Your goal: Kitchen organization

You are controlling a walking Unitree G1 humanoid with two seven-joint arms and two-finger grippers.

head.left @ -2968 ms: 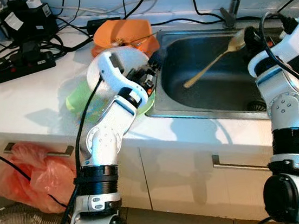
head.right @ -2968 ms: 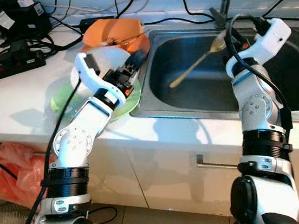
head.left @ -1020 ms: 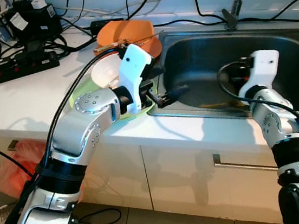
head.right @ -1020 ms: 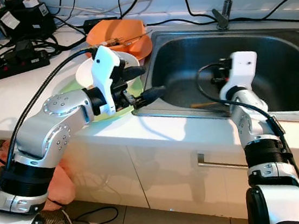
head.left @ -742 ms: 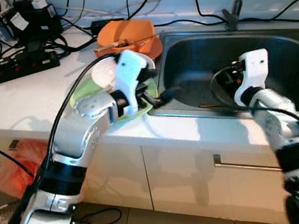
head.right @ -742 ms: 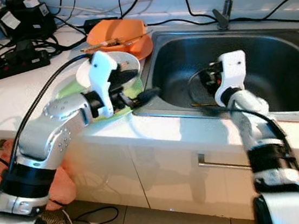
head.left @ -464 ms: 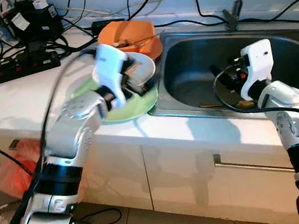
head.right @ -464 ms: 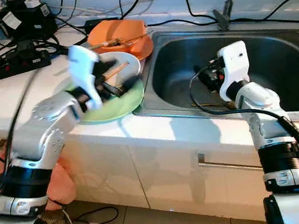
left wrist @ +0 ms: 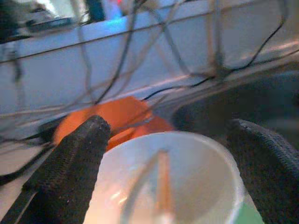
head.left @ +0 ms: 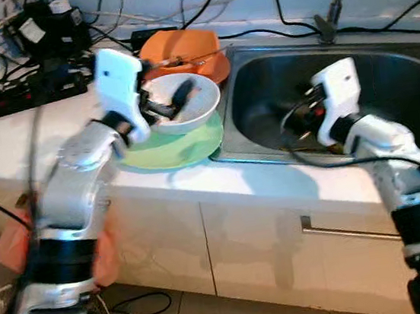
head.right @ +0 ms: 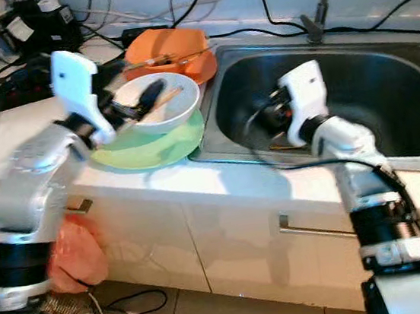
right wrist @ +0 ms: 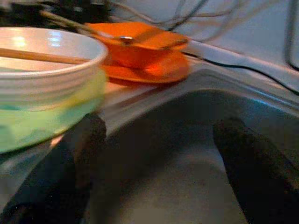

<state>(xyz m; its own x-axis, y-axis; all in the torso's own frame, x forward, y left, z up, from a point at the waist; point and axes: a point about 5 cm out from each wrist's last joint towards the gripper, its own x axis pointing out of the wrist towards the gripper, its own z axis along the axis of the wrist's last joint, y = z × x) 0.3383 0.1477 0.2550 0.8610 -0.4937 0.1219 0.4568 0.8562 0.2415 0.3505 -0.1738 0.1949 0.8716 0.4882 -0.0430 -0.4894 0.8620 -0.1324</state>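
Left gripper [left wrist: 163, 154] hovers over the white bowl [head.left: 181, 108], jaws wide; the wrist view shows a wooden stick [left wrist: 162, 179] inside. Right gripper [right wrist: 159, 149] hangs in the sink [head.left: 409, 94], jaws wide. The bowl sits on a green plate [head.left: 170, 148]; orange dishes [head.right: 170, 51] lie farther back on the counter [head.left: 32, 140].

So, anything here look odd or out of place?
A power strip and a tangle of cables lie on the counter close to the sink. A utensil lies loose in the sink by the right gripper.
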